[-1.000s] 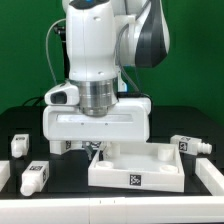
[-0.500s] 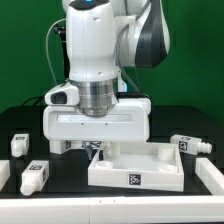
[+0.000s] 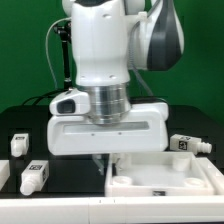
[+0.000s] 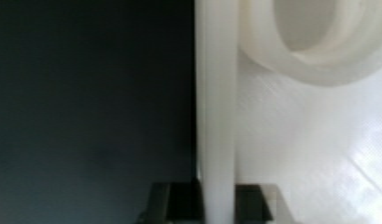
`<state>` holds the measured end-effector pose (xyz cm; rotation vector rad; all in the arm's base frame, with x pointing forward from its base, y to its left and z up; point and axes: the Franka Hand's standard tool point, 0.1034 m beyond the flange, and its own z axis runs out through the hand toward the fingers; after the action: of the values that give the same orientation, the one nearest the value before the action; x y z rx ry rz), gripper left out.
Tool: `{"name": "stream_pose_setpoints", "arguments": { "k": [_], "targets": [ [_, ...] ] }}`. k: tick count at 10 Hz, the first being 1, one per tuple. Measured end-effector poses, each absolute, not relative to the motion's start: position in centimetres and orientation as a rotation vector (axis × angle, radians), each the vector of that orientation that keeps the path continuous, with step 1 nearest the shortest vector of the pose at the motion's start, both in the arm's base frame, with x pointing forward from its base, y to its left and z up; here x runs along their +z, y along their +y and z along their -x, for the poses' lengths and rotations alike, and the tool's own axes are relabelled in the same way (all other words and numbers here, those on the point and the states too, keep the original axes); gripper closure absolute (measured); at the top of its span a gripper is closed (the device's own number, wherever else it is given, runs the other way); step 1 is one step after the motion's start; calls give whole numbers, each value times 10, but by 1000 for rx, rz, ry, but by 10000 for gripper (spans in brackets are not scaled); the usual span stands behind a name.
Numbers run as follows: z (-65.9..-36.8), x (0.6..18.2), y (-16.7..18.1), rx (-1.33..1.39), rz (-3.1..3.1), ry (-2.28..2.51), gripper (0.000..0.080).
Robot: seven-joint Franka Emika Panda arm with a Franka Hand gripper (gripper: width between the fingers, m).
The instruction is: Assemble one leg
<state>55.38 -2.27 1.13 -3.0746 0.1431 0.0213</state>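
The large white tray-like panel (image 3: 165, 182) lies at the front of the black table, towards the exterior view's right. My gripper (image 3: 108, 158) is at the panel's left wall, mostly hidden under the wide white hand. In the wrist view my gripper (image 4: 214, 202) has its two dark fingers (image 4: 174, 203) shut on either side of the panel's thin upright wall (image 4: 214, 100). A white leg (image 3: 33, 178) with tag marks lies at the front left. A second leg (image 3: 18, 145) lies behind it. A third leg (image 3: 190, 145) lies at the right.
The arm's bulky white body (image 3: 105, 60) fills the middle of the exterior view and hides the table behind it. A round raised rim (image 4: 303, 45) shows on the panel's inner face in the wrist view. A green wall stands at the back.
The arm and the panel have shifted together towards the exterior view's right and nearer the camera. The three legs have not moved.
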Motion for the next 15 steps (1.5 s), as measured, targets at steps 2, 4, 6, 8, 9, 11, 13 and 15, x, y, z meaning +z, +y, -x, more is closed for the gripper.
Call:
{"name": "stream_pose_setpoints", "arguments": {
  "k": [2, 4, 6, 8, 9, 11, 13, 15],
  "targets": [
    [-553, 11, -24, 22, 3075, 148, 742],
    [-553, 11, -24, 22, 3075, 148, 742],
    [-558, 11, -23, 15, 3076, 140, 742],
    [-580, 11, -21, -8, 3089, 108, 742],
    [-581, 10, -21, 9, 3098, 118, 742],
    [-587, 7, -21, 8, 3111, 112, 742],
    [-587, 7, -21, 8, 3111, 112, 638],
    [-587, 7, -21, 7, 3111, 111, 499]
  ]
}}
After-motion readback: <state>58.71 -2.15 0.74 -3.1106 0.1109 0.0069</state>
